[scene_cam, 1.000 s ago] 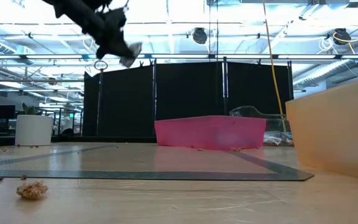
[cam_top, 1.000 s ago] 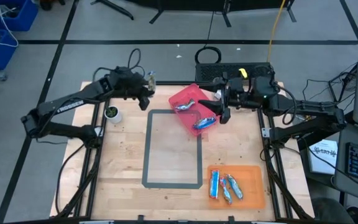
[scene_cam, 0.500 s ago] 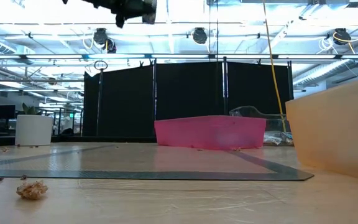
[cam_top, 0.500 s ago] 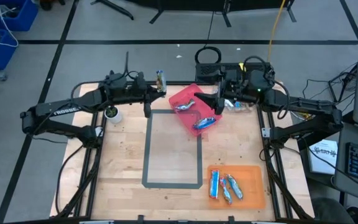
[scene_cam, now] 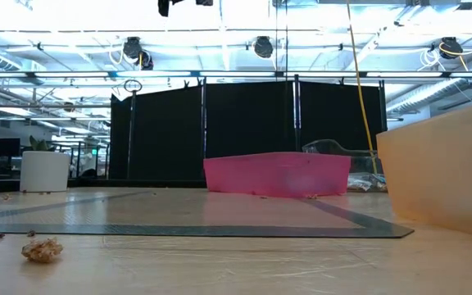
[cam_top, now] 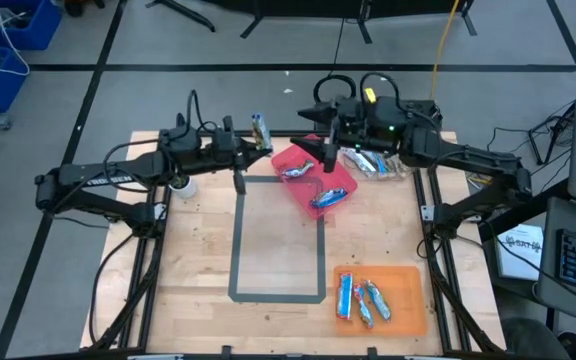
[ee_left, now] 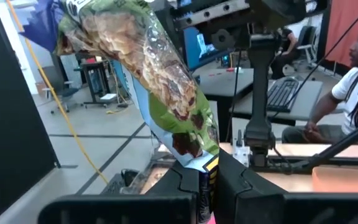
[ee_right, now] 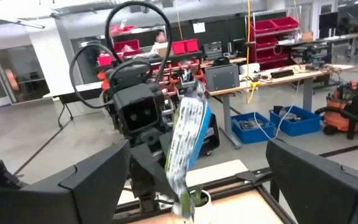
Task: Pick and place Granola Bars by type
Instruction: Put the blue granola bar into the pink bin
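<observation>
Here my left claw (cam_top: 252,133) pinches a green-wrapped granola bar (ee_left: 160,81) by its lower end, holding it upright in the air over the table's (cam_top: 198,270) far edge, just beside the pink bin (cam_top: 313,175). My right claw (cam_top: 325,148) hangs spread wide above that bin, where two blue bars (cam_top: 313,185) lie. Near the table's front, the orange tray (cam_top: 408,300) holds three more.

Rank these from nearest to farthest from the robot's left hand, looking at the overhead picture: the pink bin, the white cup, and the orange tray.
Measured from the left hand, which is shut on a granola bar:
1. Pink bin, just to its right at the table's back.
2. White cup, farther off to its left, under the arm.
3. Orange tray, far away at the front right corner.
</observation>
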